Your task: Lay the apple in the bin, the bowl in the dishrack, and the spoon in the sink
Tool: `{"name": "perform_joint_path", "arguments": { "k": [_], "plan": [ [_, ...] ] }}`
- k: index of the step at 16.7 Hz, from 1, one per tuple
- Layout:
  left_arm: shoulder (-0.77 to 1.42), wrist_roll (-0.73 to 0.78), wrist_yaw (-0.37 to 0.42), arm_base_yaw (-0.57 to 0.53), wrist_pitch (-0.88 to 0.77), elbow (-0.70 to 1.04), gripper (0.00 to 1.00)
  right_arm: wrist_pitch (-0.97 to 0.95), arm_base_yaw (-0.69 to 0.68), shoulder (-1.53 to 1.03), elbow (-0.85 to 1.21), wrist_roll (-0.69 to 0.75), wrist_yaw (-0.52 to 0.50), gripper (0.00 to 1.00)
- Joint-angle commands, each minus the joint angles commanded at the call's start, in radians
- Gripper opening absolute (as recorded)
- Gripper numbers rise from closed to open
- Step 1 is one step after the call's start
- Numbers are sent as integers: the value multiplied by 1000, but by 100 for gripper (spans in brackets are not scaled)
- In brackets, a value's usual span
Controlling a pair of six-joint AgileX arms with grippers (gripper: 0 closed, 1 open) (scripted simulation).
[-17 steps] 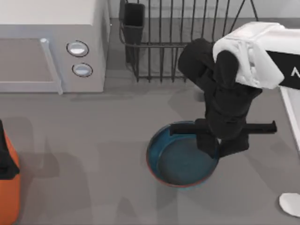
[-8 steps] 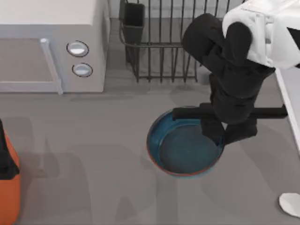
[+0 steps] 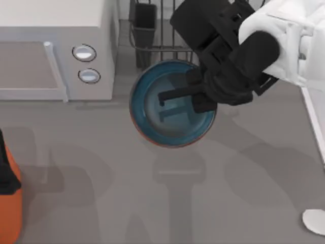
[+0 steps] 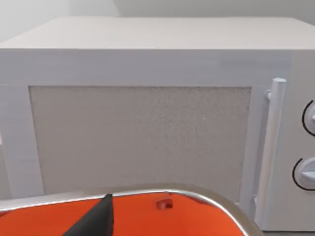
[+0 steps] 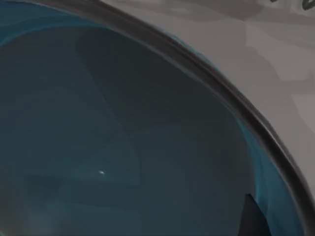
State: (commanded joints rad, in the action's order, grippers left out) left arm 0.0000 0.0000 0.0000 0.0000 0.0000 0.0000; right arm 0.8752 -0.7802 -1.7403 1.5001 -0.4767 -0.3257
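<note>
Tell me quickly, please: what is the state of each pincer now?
Right pincer: closed on the rim of the bowl, lifted near the dishrack.
Left pincer: cannot be told.

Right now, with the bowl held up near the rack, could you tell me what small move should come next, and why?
I would probably carry the bowl a little further toward the top of the view, over the dishrack. The right gripper grips its rim, and the bowl overlaps just the rack's front edge, with its shadow on the table below.
</note>
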Motion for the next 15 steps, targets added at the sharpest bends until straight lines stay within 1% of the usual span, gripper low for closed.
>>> {"name": "perform_joint_path", "arguments": {
  "k": [6, 9, 12, 15],
  "plan": [
    [0, 0, 0, 0, 0, 0, 100, -503, -147, 145, -40, 252, -417, 0],
    [0, 0, 0, 0, 0, 0, 100, -712, -209, 224, -56, 361, -599, 0],
    [0, 0, 0, 0, 0, 0, 100, -828, -249, 284, -62, 430, -712, 0],
    [0, 0, 0, 0, 0, 0, 100, -852, -258, 299, -63, 445, -736, 0]
  ]
}}
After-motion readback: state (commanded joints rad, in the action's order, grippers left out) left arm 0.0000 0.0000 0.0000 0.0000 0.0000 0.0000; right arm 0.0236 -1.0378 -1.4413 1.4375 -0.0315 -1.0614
